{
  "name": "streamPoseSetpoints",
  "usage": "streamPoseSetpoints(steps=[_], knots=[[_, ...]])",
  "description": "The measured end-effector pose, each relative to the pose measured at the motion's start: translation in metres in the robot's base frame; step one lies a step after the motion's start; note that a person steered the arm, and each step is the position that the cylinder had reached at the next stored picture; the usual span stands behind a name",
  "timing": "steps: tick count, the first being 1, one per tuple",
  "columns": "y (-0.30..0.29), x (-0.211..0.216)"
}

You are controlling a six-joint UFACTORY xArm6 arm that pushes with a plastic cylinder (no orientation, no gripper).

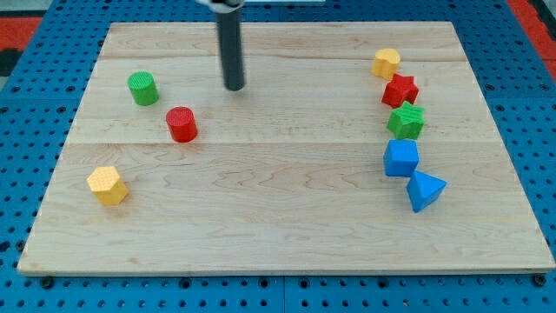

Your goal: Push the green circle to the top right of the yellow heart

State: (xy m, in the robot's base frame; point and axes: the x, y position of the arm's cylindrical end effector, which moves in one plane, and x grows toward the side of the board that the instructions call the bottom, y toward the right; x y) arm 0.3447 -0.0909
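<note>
The green circle (142, 88) is a green cylinder at the view's upper left of the wooden board (287, 235). The yellow heart (387, 63) sits at the view's upper right, at the top of a column of blocks. My tip (234, 87) is the lower end of the dark rod, at the view's upper middle. It stands well to the right of the green circle, apart from it, and above and to the right of the red cylinder (182, 124). It touches no block.
Below the yellow heart run a red star (400, 90), a green star (406, 121), a blue cube (401, 158) and a blue triangular block (425, 190). A yellow hexagon (107, 185) lies at the view's lower left. Blue pegboard surrounds the board.
</note>
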Motion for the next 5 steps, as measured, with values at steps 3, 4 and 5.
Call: streamPoseSetpoints(steps=[3, 4, 5], knots=[[-0.150, 0.029], [-0.156, 0.043], [-0.182, 0.028]])
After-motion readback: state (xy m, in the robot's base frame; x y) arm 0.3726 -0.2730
